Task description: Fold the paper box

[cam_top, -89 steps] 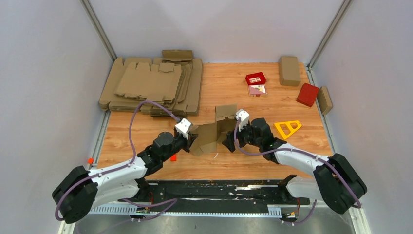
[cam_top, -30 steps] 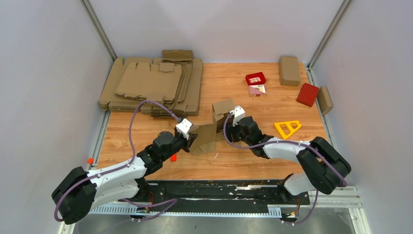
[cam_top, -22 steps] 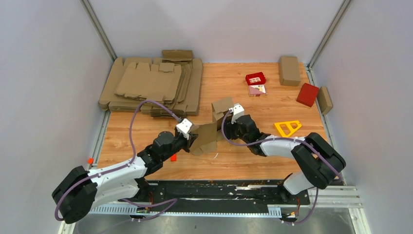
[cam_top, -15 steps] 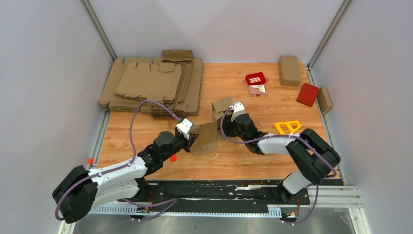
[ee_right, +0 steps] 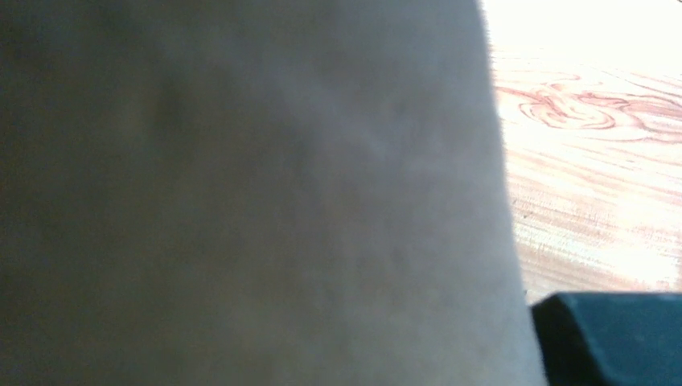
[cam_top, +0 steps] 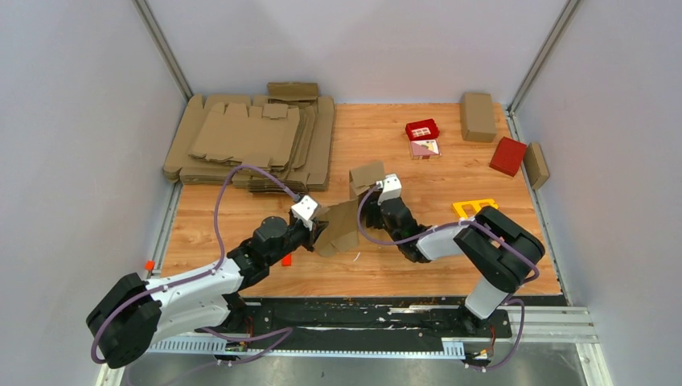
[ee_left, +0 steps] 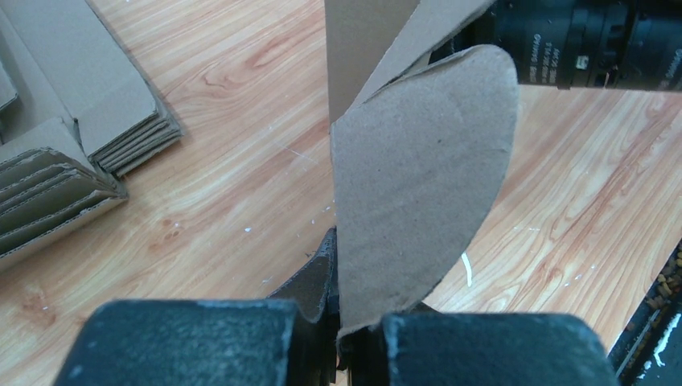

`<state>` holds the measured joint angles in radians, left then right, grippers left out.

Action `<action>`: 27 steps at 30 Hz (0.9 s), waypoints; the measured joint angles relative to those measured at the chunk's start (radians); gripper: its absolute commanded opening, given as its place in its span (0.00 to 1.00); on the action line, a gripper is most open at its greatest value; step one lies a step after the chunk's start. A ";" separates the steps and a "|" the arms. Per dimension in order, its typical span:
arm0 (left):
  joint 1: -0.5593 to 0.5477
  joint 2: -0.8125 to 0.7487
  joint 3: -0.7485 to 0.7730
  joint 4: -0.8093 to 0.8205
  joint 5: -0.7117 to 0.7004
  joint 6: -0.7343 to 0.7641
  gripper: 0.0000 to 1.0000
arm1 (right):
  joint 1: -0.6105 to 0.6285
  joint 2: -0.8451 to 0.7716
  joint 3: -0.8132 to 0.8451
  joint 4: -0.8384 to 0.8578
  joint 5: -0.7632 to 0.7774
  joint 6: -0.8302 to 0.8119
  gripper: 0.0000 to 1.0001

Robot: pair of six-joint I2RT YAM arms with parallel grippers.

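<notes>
The paper box (cam_top: pixel 342 229) is a partly folded brown cardboard sheet standing upright at the table's middle, with one flap (cam_top: pixel 368 175) sticking up behind it. My left gripper (cam_top: pixel 322 233) is shut on a rounded flap of the box, seen close in the left wrist view (ee_left: pixel 418 177) with the fingers (ee_left: pixel 322 281) pinching its lower edge. My right gripper (cam_top: pixel 370 211) is pressed against the box's right side. In the right wrist view cardboard (ee_right: pixel 241 193) fills nearly everything; only one dark fingertip (ee_right: pixel 611 338) shows, so its jaw state is hidden.
A stack of flat cardboard sheets (cam_top: pixel 249 141) lies at the back left. Two red boxes (cam_top: pixel 421 129) (cam_top: pixel 508 155), two folded brown cartons (cam_top: pixel 478 117) (cam_top: pixel 536 165) and a yellow triangular frame (cam_top: pixel 474 207) are at the right. A small red piece (cam_top: pixel 286 260) lies by the left arm.
My right arm has folded in and swung left, its gripper moving closer against the box. The upper flap has shifted slightly left. My left arm has not moved.
</notes>
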<state>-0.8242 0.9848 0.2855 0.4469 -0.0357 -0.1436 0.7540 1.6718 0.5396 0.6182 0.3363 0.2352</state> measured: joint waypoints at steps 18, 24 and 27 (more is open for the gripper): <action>0.000 0.000 0.000 -0.008 0.001 0.000 0.05 | 0.044 -0.041 -0.142 0.175 -0.005 -0.053 0.83; 0.000 0.000 0.000 -0.008 0.001 -0.004 0.06 | 0.044 -0.041 -0.121 0.175 -0.011 -0.085 0.79; 0.000 0.000 0.000 -0.008 0.001 -0.004 0.06 | 0.044 -0.041 -0.137 0.216 -0.013 -0.098 0.84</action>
<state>-0.8242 0.9848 0.2855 0.4393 -0.0345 -0.1478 0.7982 1.6310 0.4026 0.8341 0.3229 0.1375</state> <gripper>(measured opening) 0.055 0.794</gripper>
